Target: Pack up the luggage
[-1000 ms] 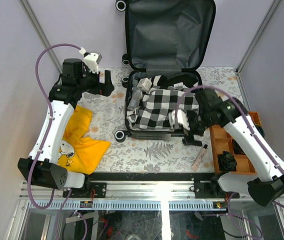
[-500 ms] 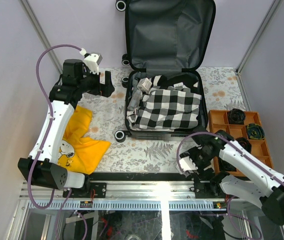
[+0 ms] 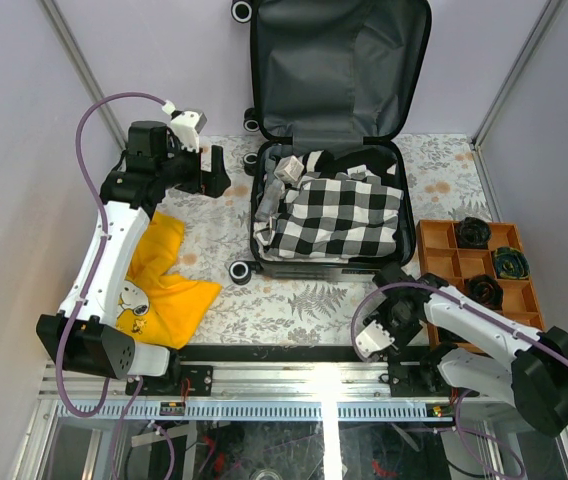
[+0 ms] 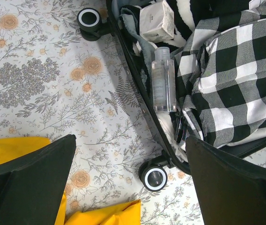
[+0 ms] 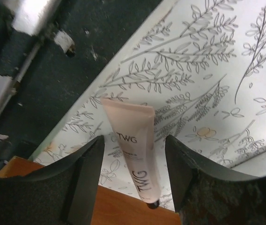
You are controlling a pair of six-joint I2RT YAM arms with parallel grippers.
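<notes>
The luggage (image 3: 339, 70) lies open at the back centre, its lid against the wall. Its base holds a black-and-white checked cloth (image 3: 339, 215), a clear bottle (image 4: 163, 79) and a small white box (image 4: 156, 18). My left gripper (image 3: 214, 170) is open and empty above the table, just left of the luggage rim (image 4: 137, 93) and a wheel (image 4: 154, 177). My right gripper (image 3: 399, 305) is open, low at the front right. A pink "TWG" tube (image 5: 133, 150) lies on the table between its fingers (image 5: 88, 173). They do not touch it.
A yellow Snoopy shirt (image 3: 159, 270) lies at the front left; it also shows in the left wrist view (image 4: 109, 215). An orange compartment tray (image 3: 444, 265) with dark items stands at the right, touching the tube's cap end (image 5: 109, 211). The table's front edge and black rail (image 5: 44, 84) are close by.
My right arm has swung from the luggage's front rim down to the front of the table, and its open jaws now straddle the pink tube. The left arm has barely moved.
</notes>
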